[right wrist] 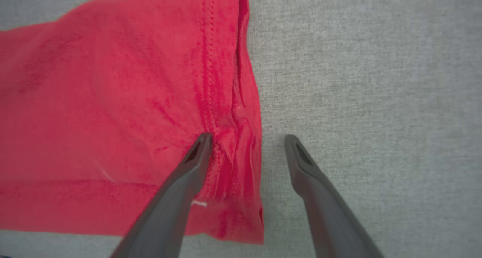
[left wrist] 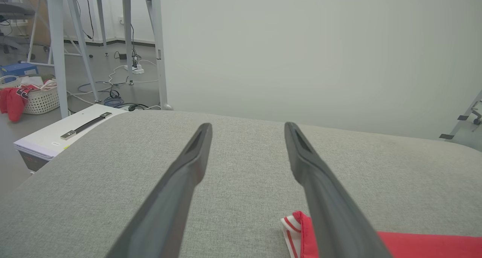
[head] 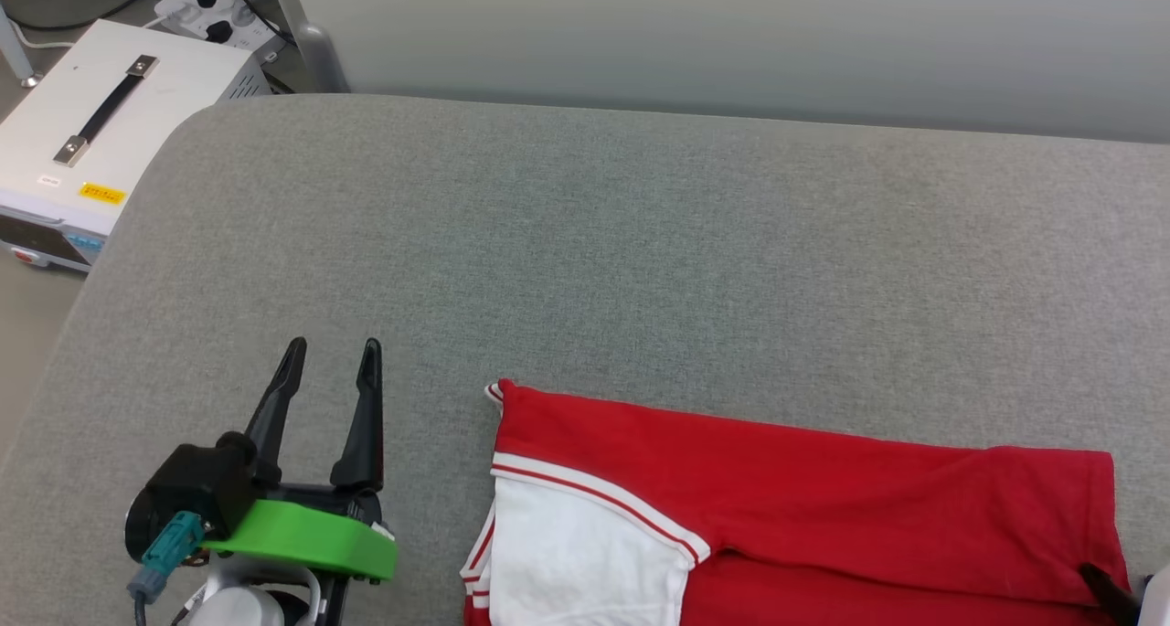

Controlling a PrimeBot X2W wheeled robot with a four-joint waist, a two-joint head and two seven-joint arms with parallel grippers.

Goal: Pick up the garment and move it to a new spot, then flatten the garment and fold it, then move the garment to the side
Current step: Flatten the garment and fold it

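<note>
Right, risk check. Garment (head: 804, 489) lies on the grey surface (head: 640, 242), near front and right in the head view. It looks folded into a long band, with the white sleeve (head: 576, 562) laid on top at its left end. Its lower part runs out of frame, so I can't tell how close it is to the near edge.

Left end effector (head: 334, 344) is open and empty, near the sleeve end but apart from it, not touching cloth. Right end effector (right wrist: 247, 136) is also open. It straddles the hem (right wrist: 241, 99) at the far right end, one finger over red cloth and the other over bare surface. Nothing gripped.

Judgement: fold isn't done yet, the right end is still to be folded over before the shift to the side.

Failure modes:
- Right closes here and catches only the top layer at the hem. A pull then peels the fold open.
- Right pulls alone while left has no hold. The band pivots and skews, and the sleeve end drags and bunches on the rough cover.
- The sleeve lies loose on top, so a fast move could flip it out.
- Left comes in too low at the striped trim and pushes cloth instead of getting under it. That wrinkles the collar end.
- A slide leftward goes toward the rounded corner and the white box (head: 91, 123) below it. Overshoot and the garment hangs off.
</note>
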